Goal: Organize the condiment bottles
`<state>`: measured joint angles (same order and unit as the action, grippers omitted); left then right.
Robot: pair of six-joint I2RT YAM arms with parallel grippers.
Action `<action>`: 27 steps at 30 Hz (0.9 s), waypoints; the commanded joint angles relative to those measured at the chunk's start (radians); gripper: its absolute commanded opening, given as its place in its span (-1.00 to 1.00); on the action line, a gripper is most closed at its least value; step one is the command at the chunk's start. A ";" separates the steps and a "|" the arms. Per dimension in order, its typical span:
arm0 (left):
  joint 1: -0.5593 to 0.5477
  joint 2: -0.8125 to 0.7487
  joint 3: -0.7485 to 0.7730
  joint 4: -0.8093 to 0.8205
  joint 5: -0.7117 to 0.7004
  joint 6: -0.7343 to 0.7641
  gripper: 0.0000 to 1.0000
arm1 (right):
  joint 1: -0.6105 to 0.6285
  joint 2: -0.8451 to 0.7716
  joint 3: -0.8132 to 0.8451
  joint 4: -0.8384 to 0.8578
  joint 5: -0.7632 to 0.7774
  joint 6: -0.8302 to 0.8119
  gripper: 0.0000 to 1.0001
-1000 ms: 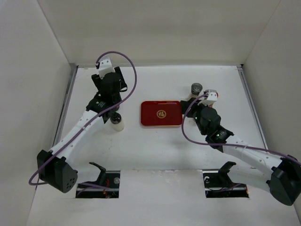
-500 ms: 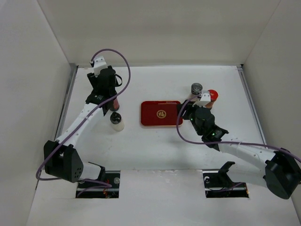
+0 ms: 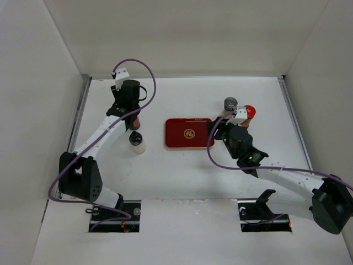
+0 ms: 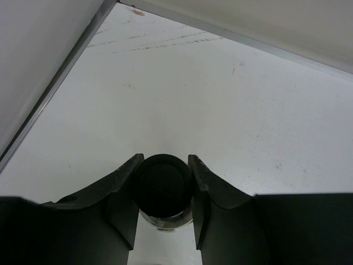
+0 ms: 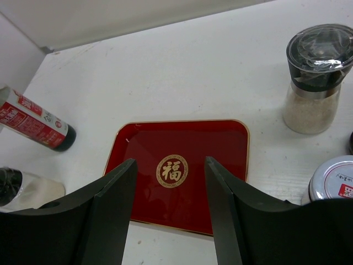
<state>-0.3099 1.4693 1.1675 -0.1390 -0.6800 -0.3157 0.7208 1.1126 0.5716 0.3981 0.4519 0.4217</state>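
Observation:
My left gripper [image 3: 133, 114] [image 4: 164, 160] is shut on the black cap of the tall slim bottle [image 3: 134, 122] [image 4: 162, 186], left of the red tray [image 3: 189, 133]. In the right wrist view that bottle [image 5: 34, 125] slants at the left edge, red-and-white label showing. A dark-lidded short shaker [image 3: 137, 142] [image 5: 16, 189] stands just in front of it. My right gripper [image 3: 217, 131] [image 5: 170, 163] is open and empty over the tray's right part [image 5: 220, 144]. A grey-lidded shaker [image 3: 230, 104] [image 5: 315, 77], a red-lidded jar [image 3: 249, 111] and a silver-lidded shaker [image 5: 332, 178] stand right of the tray.
White walls enclose the table on the left, back and right. A metal strip [image 4: 60, 74] runs along the left wall's foot near my left gripper. Two dark recesses [image 3: 116, 212] [image 3: 265, 215] sit by the arm bases.
The left gripper came down and closed on the tall bottle. The right wrist shifted left, uncovering the red-lidded jar, then stayed still.

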 commanded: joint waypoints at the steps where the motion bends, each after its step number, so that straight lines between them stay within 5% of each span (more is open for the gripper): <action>1: -0.016 -0.076 0.049 0.068 -0.029 0.001 -0.68 | 0.007 -0.008 0.028 0.062 -0.007 -0.011 0.18; 13: -0.208 -0.221 0.112 0.125 -0.013 0.040 -0.75 | 0.007 -0.008 0.028 0.059 -0.001 -0.012 0.24; 20: -0.373 -0.167 0.115 0.160 0.014 0.035 -0.75 | -0.007 -0.028 0.013 0.064 0.001 -0.004 0.29; 27: -0.424 -0.073 0.113 0.246 0.046 0.038 -0.75 | -0.007 -0.022 0.014 0.064 0.001 -0.003 0.30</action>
<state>-0.7300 1.4006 1.2243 -0.0711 -0.6319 -0.2848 0.7147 1.1069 0.5720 0.4057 0.4519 0.4187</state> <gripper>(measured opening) 0.334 0.647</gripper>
